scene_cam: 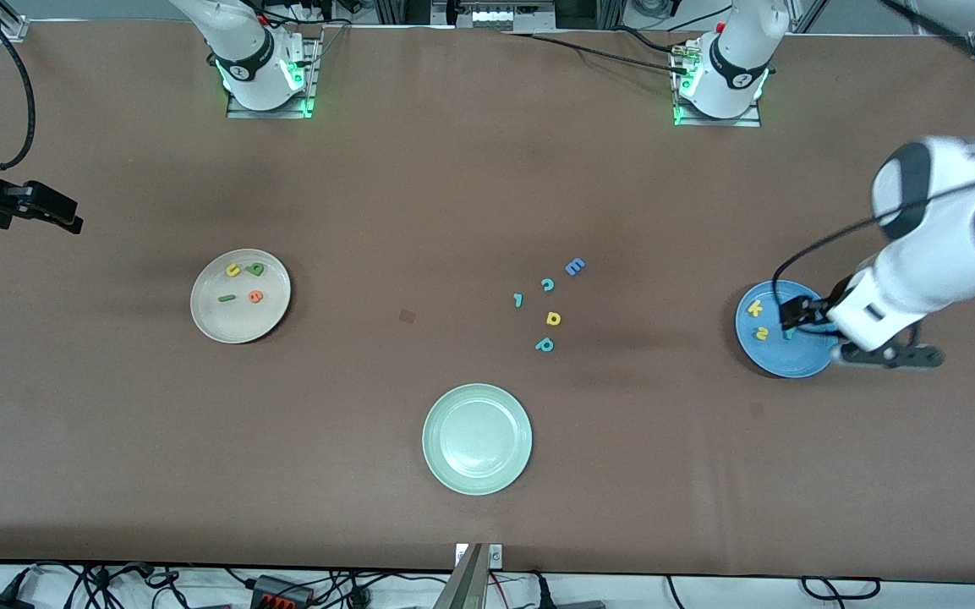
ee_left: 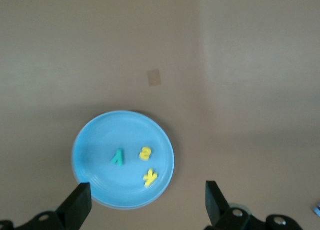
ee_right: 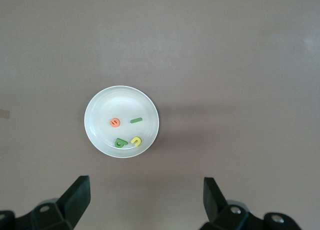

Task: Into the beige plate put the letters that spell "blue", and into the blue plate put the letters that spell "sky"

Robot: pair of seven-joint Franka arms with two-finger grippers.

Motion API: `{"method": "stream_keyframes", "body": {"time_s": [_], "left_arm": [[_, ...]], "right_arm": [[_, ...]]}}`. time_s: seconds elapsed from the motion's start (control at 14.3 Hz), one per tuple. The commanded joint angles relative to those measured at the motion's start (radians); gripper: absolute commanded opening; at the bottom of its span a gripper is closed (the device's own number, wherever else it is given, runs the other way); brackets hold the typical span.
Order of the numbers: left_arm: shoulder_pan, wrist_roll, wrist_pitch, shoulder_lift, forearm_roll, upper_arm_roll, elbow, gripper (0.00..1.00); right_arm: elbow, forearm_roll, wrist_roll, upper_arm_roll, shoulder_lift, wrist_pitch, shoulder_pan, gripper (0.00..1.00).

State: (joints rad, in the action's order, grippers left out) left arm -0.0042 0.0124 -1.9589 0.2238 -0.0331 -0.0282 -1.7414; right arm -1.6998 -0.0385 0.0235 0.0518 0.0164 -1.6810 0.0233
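Pale green plate [scene_cam: 477, 438] nearest camera, bare; left gripper [scene_cam: 796, 320] hangs over blue plate [scene_cam: 783, 359], fingers [ee_left: 77, 204] spread wide, holding nothing; right gripper [scene_cam: 39, 207] up at right arm's table end, fingers [ee_right: 75, 196] wide, holding nothing; loose letters at 1 o'clock from green plate: blue E [scene_cam: 574, 267], teal c [scene_cam: 547, 285], teal p [scene_cam: 545, 344], teal 1-shaped one, yellow round one [scene_cam: 553, 318]; s [ee_left: 145, 153], k [ee_left: 149, 177], y [ee_left: 118, 157] in blue plate, between left fingers in wrist view; b [ee_right: 120, 143], l [ee_right: 136, 121], u [ee_right: 136, 140], e [ee_right: 115, 122] in beige plate [scene_cam: 208, 317].

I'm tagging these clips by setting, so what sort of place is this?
Probably a robotics lab: two arms bolted to a brown table, cables along its edges, and foam letters sorted into a beige plate and a blue plate.
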Motion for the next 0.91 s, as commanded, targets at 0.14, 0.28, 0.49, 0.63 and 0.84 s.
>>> {"method": "stream_keyframes", "body": {"time_s": [0.14,0.28,0.49,0.63,0.84], "left_arm": [[0.009,-0.015,0.086,-0.148,0.01,0.001,-0.029,1.0],[0.009,-0.017,0.087,-0.167,0.01,0.001,-0.035,1.0],[0.009,-0.017,0.089,-0.17,0.01,0.001,-0.035,1.0],[0.009,-0.017,0.091,-0.169,0.01,0.001,-0.033,1.0],[0.009,-0.015,0.091,-0.169,0.01,0.001,-0.03,1.0]], "right_arm": [[0.008,-0.004,0.018,-0.01,-0.003,0.001,0.01,1.0],[0.009,-0.004,0.018,-0.01,-0.003,0.0,0.01,1.0],[0.011,-0.004,0.018,-0.012,-0.003,0.0,0.01,1.0],[0.011,-0.004,0.024,-0.012,-0.003,0.0,0.01,1.0],[0.011,-0.004,0.026,-0.012,-0.006,0.001,0.01,1.0]]}}
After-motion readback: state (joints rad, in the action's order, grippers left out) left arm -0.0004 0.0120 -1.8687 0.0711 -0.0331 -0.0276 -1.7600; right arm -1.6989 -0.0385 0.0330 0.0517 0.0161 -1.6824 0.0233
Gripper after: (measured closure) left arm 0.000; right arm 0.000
